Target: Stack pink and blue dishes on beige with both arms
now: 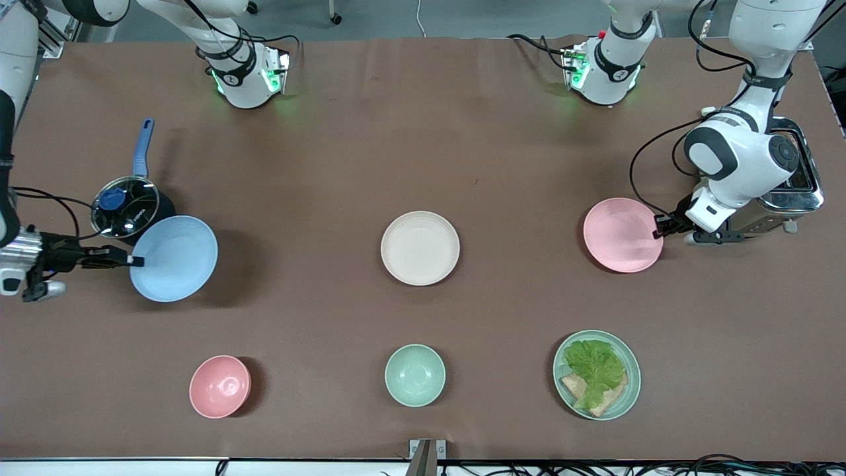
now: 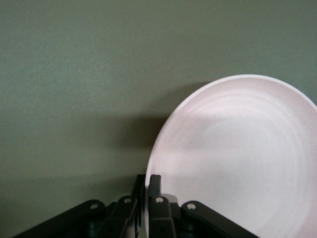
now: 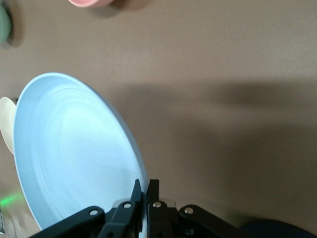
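Observation:
The pale blue plate (image 1: 174,258) (image 3: 74,153) is lifted and tilted above the table at the right arm's end, casting a shadow. My right gripper (image 1: 135,261) (image 3: 146,191) is shut on its rim. The pale pink plate (image 1: 622,235) (image 2: 242,158) is held tilted at the left arm's end, with my left gripper (image 1: 659,227) (image 2: 147,186) shut on its rim. The beige plate (image 1: 420,248) lies flat in the middle of the table between them; its edge (image 3: 6,124) shows past the blue plate in the right wrist view.
A dark pot with a glass lid and blue handle (image 1: 125,205) stands beside the blue plate. A toaster (image 1: 790,178) sits under the left arm. Nearer the front camera lie a pink bowl (image 1: 220,386), a green bowl (image 1: 415,375) and a green plate with lettuce and bread (image 1: 597,374).

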Action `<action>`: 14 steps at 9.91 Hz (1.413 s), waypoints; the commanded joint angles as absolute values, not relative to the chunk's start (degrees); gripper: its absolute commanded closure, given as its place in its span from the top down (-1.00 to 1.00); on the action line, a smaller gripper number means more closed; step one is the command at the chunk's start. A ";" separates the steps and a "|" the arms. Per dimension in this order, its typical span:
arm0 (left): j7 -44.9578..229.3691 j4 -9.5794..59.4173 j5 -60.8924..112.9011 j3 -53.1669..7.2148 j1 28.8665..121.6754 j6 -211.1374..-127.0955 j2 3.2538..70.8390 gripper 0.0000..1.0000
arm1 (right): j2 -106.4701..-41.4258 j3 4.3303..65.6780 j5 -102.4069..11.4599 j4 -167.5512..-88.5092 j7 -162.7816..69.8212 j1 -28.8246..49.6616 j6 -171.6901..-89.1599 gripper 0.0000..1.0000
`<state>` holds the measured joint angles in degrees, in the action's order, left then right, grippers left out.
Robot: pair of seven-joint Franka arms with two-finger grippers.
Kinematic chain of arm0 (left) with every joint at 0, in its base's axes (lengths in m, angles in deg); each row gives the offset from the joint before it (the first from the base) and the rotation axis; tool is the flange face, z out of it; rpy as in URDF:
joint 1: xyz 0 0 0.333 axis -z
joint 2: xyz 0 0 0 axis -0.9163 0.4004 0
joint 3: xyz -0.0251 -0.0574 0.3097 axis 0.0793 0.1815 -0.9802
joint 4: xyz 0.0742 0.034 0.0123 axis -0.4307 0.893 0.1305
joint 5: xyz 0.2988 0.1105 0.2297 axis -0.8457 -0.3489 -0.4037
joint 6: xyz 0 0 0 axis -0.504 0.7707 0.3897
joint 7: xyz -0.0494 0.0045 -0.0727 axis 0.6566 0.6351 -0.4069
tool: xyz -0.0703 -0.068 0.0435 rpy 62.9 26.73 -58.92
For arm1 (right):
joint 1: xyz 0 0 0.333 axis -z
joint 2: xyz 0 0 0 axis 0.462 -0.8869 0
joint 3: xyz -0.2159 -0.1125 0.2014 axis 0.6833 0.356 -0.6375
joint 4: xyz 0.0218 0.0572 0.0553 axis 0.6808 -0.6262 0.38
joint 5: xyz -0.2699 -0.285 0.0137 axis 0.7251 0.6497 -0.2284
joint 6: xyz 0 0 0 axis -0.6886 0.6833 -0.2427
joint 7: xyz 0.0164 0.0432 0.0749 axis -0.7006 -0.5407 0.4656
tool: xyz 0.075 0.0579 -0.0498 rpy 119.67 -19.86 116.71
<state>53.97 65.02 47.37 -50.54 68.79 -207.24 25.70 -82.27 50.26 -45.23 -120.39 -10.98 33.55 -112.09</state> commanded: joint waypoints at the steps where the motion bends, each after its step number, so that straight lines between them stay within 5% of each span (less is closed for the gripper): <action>1: 52.88 62.43 48.57 -50.18 69.56 -201.85 23.31 -0.98 | -80.02 49.95 -41.78 -116.48 -19.39 32.62 -108.95 -0.99; 3: 53.67 57.60 48.48 -49.92 69.73 -195.77 20.22 -0.96 | -79.75 50.03 -41.68 -112.17 -25.81 30.78 -104.92 -0.99; 7: 70.15 51.15 48.13 -34.49 70.26 -192.22 21.27 -0.99 | -78.35 49.86 -41.85 -111.80 -34.80 24.28 -103.84 -0.99; 12: 89.69 50.37 47.69 -19.70 74.38 -213.28 32.93 -0.97 | -76.42 49.77 -42.99 -121.52 -36.48 16.37 -112.24 -0.99; 14: 93.21 45.56 47.69 -15.39 75.27 -215.51 39.42 -0.97 | -75.27 49.77 -44.92 -126.11 -39.27 11.64 -117.44 -0.99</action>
<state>91.82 50.08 47.51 -17.17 75.13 -214.38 33.11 -79.10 49.59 -44.03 -120.46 -36.44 15.02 -114.07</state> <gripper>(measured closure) 0.947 0.947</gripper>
